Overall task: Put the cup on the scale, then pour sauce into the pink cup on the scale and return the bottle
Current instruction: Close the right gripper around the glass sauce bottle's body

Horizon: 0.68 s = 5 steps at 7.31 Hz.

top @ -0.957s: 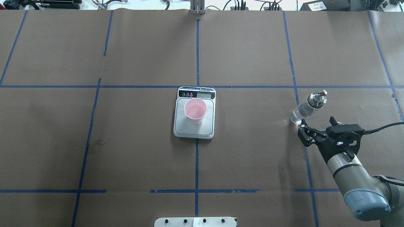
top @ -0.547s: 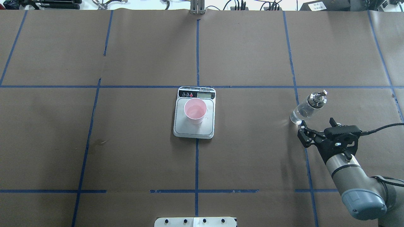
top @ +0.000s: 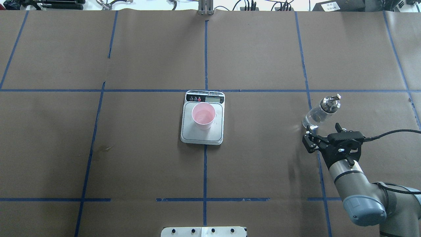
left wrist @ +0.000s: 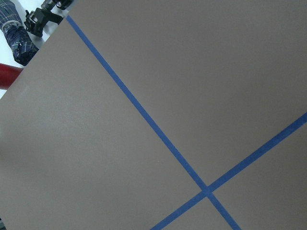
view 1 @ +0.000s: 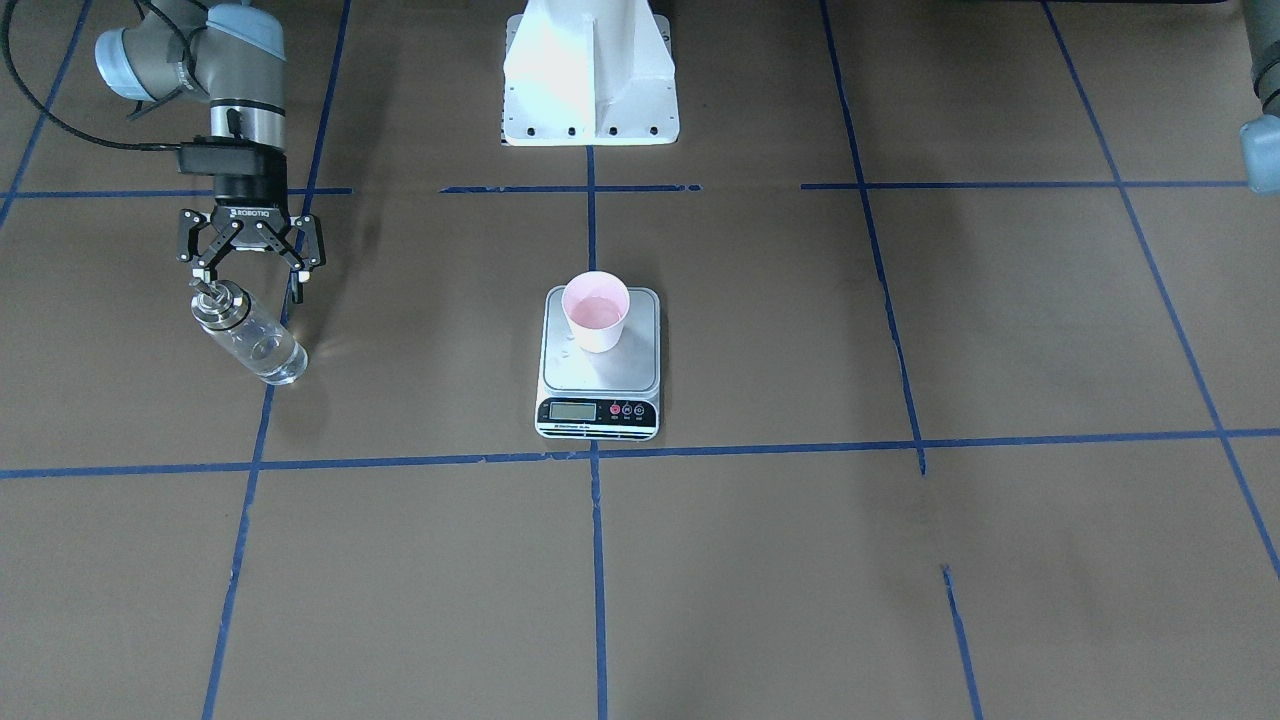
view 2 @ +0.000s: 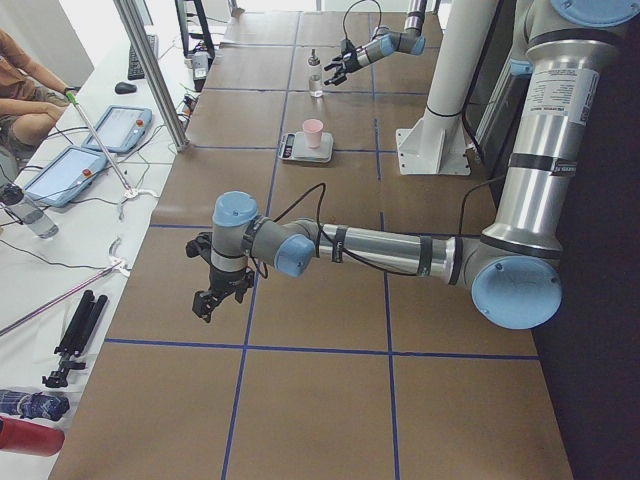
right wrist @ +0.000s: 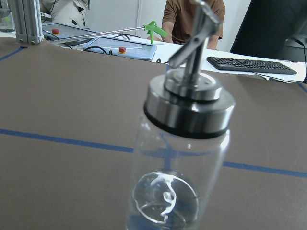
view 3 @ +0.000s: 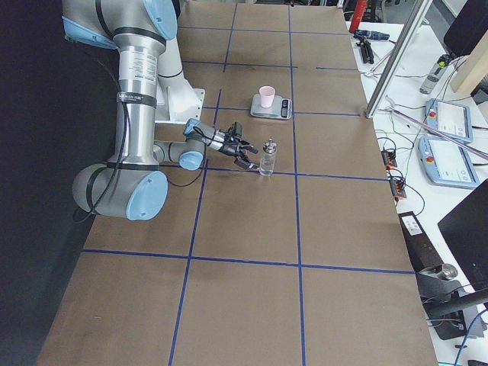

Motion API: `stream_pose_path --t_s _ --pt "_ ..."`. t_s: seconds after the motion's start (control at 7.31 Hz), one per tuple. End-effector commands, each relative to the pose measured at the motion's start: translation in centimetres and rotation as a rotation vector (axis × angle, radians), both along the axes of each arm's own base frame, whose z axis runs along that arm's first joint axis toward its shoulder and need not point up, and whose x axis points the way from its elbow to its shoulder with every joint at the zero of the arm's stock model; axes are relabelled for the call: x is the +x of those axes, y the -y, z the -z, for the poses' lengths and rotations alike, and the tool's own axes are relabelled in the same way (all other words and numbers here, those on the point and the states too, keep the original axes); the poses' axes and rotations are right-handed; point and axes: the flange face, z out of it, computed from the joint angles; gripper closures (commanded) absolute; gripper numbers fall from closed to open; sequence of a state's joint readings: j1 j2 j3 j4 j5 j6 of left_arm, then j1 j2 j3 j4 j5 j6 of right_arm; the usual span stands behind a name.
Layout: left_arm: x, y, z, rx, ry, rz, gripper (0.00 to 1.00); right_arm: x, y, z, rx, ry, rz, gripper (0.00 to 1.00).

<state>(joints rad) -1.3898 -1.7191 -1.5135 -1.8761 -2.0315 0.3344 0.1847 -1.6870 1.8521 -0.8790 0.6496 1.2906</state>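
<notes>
We see the bottle (right wrist: 177,163) as clear glossy glass under a shiny metal cap (right wrist: 189,108). The scale (top: 202,135) shows dull steel, the cup (top: 203,116) smooth pink plastic, the table (top: 263,158) matt brown paper.

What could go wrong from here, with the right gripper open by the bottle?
1. The right gripper is open, and the bottle stands close in front of it. The bottle is tall and narrow, so a sideways move could clip it and tip it over.
2. The cup stands empty on the scale. Any jolt might tip it over, and a later spill on the platform may skew the reading.
</notes>
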Motion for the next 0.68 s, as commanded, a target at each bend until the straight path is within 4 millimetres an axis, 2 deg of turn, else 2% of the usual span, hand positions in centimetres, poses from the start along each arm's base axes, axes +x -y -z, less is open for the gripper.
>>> stream_pose_path --t_s 0.0,0.55 --pt "0.0 0.1 0.1 0.001 0.0 0.0 0.0 -0.7 0.5 0.0 0.004 0.001 -0.011 0.0" --pt "0.0 0.1 0.3 0.007 0.004 0.001 0.0 0.4 2.3 -0.7 0.002 -0.019 -0.051 0.0"
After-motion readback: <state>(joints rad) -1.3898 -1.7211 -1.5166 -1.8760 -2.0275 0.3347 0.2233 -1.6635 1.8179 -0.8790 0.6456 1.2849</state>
